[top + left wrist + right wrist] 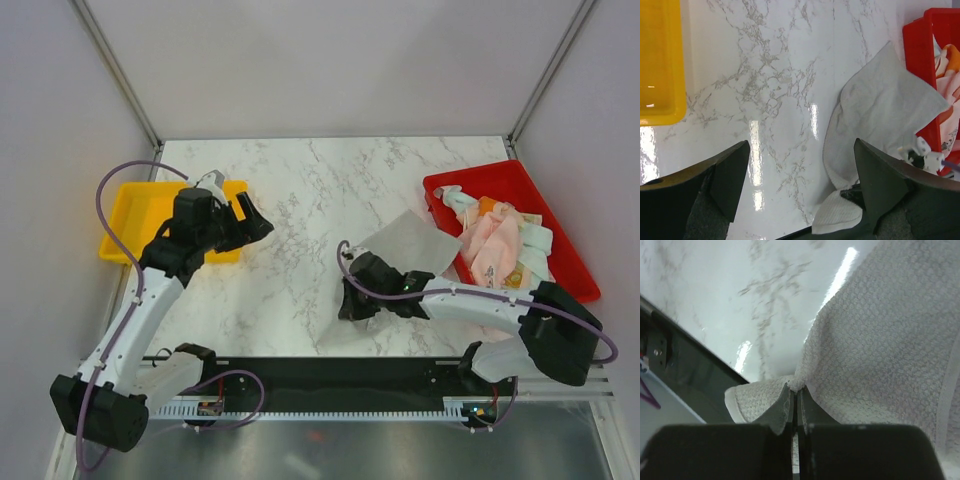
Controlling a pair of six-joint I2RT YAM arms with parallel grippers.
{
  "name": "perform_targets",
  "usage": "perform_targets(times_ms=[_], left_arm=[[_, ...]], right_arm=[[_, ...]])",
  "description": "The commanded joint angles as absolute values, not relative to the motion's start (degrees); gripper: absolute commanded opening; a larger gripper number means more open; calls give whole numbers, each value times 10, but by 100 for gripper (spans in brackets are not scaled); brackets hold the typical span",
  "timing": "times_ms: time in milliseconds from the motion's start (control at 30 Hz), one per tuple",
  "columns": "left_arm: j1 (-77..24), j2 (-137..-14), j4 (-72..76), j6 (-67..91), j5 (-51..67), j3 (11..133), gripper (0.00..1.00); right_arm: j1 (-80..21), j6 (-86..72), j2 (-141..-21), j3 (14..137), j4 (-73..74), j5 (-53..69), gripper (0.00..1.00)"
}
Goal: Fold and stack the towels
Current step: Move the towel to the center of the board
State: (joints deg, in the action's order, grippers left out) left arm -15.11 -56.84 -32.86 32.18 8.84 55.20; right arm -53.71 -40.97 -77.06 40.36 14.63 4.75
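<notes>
A white marble-patterned table top [300, 190] fills the middle of the top view, with pale walls behind it and on both sides. A shallow yellow plastic tray [130, 225] sits at its left edge and a red plastic tray [500, 175] at its right edge, with open marble between them. A black rail [330, 375] runs along the lower edge.

A heap of crumpled towels [500, 245] in the red tray shows pink, orange-printed and mint cloth, overlapping too much to separate. The left wrist view cuts this tray off at the frame's right edge.

A grey-white woven cloth towel [415, 240] [885, 100] [890, 340] lies right of centre, its upper corner touching the red tray. Its lower corner sticks out past the right gripper [355, 305] [794, 390], whose fingers are pressed together on a bunched fold of it. The left gripper [248, 215] [801, 142] hangs by the yellow tray's right end, fingers spread wide and holding nothing.
</notes>
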Motion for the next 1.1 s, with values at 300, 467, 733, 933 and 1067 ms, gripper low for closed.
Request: perform_targets(times_ms=[300,467,733,933,1067], left_arm=[[-149,-627,-284,317,112,568,92],[-163,-696,-266,280,170,602,88],[-324,-949,-255,178,158,793,76],[-385,-1119,-252,124,155,950,72],[-402,-1241,-254,117,154,1030,72]], right_arm=[[-718,-405,-896,458,24,21,25],[-716,-440,-737,484,136,-82,60],[-567,-627,-550,445,415,-301,61],[-433,-660,-489,413,474,-347,58],[-382,-652,-499,408,481,-339,56]])
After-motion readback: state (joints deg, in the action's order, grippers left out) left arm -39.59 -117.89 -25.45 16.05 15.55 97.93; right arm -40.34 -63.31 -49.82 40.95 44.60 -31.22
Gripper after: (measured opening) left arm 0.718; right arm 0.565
